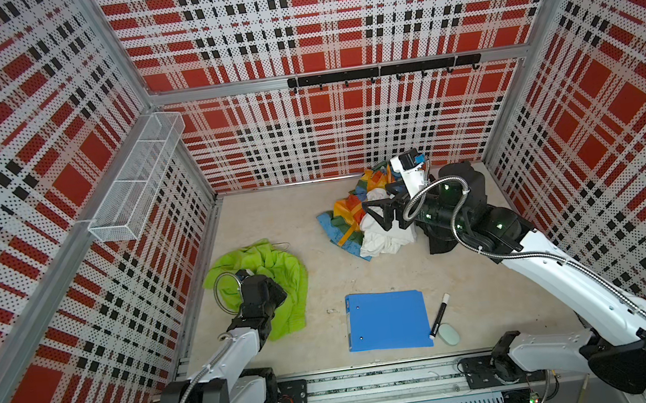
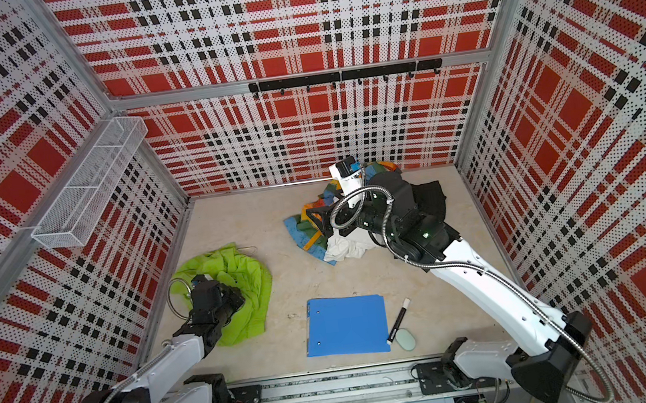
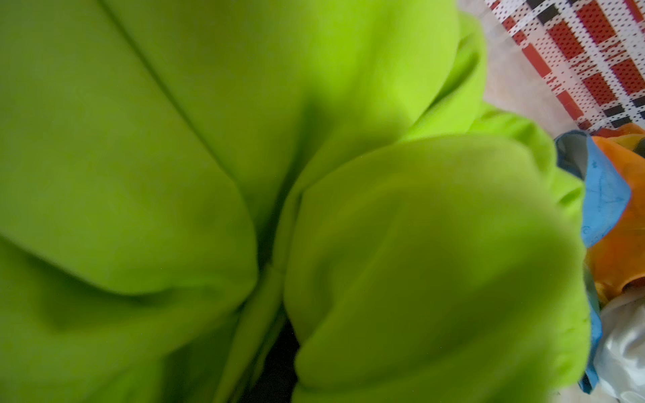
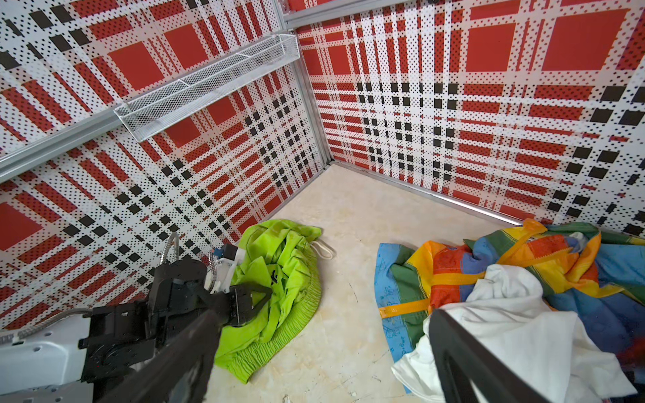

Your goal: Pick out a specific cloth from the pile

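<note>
The lime green cloth [image 1: 278,262] [image 2: 246,270] [image 4: 289,258] lies crumpled on the floor by the left wall, apart from the pile, with its white drawstring [image 4: 323,249] trailing out. My left gripper [image 1: 275,290] [image 2: 237,299] [image 4: 258,296] rests down on it. Green fabric [image 3: 174,139] fills the left wrist view and hides the jaws. The pile [image 1: 356,215] [image 2: 307,221] [image 4: 488,265] of rainbow striped, white and black fabric sits at the back right. My right gripper [image 1: 377,212] [image 2: 321,221] [image 4: 321,314] hangs wide open high above the white cloth [image 4: 506,314], holding nothing.
A blue folder [image 1: 388,320] lies near the front, with a black marker [image 1: 440,316] and a pale oval eraser [image 1: 449,333] beside it. A wire basket [image 1: 138,179] hangs on the left wall and a black hook rail [image 1: 381,72] on the back wall.
</note>
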### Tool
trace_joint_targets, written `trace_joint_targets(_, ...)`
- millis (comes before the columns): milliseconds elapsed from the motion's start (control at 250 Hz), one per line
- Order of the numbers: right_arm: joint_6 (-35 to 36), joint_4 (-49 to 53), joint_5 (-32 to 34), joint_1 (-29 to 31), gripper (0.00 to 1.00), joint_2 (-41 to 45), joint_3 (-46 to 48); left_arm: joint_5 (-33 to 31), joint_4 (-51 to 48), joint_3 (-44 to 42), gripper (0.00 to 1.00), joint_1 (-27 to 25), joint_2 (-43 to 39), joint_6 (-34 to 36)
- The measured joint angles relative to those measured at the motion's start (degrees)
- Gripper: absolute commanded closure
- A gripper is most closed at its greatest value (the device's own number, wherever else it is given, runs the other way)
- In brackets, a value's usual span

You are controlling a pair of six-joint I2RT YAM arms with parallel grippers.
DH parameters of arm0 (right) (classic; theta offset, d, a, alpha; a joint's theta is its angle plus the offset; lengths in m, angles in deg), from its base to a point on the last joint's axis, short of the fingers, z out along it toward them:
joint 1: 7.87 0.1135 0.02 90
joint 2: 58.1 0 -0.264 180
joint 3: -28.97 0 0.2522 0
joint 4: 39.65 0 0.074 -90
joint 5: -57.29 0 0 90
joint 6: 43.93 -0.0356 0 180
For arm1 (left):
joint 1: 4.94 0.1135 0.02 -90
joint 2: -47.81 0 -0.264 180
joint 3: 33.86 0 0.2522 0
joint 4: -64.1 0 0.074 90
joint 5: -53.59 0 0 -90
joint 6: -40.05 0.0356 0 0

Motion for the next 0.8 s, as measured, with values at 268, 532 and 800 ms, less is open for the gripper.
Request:
trace_joint_targets(268,-1.0,-0.2,1.0,0.0,0.00,0.4,1.2,3.8,-2.1,3.4,0.20,1.9,-2.2,0.4)
trace_joint_targets(532,-1.2,-0.7,1.2,0.0,0.00,1.6,1.4,1.9,-11.8,13.9,0.06,3.2,-12.9,2.7)
trace_joint_targets(800,-1.2,-0.6,1.5,0.0,0.00,1.7,1.9,0.5,-20.4,17.6,0.22,3.1,-13.0,4.5)
